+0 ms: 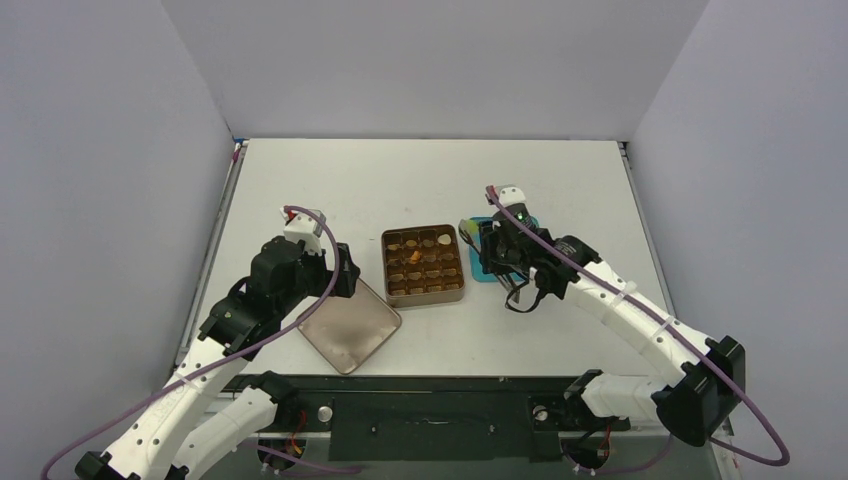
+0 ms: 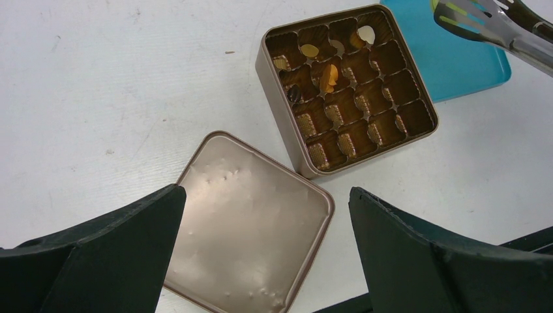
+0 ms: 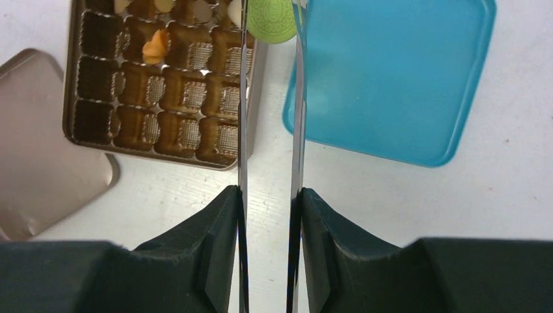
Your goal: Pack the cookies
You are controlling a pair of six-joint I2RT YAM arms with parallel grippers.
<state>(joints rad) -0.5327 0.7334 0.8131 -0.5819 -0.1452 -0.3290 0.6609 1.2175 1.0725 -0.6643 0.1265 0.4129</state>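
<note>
In the tin (image 2: 275, 91), the orange cookie (image 2: 329, 77) lies slantwise across its compartment.

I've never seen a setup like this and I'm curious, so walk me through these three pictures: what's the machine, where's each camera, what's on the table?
These are two robot arms bolted at the edge of a table. One picture looks down from above; the other two come from a camera on each wrist. The left hand is open, above a loose tin lid. The right hand clamps long metal tweezers, which pinch a green cookie near the edge of the compartment tin, beside a teal tray. A few cookies already sit in the tin.
</note>
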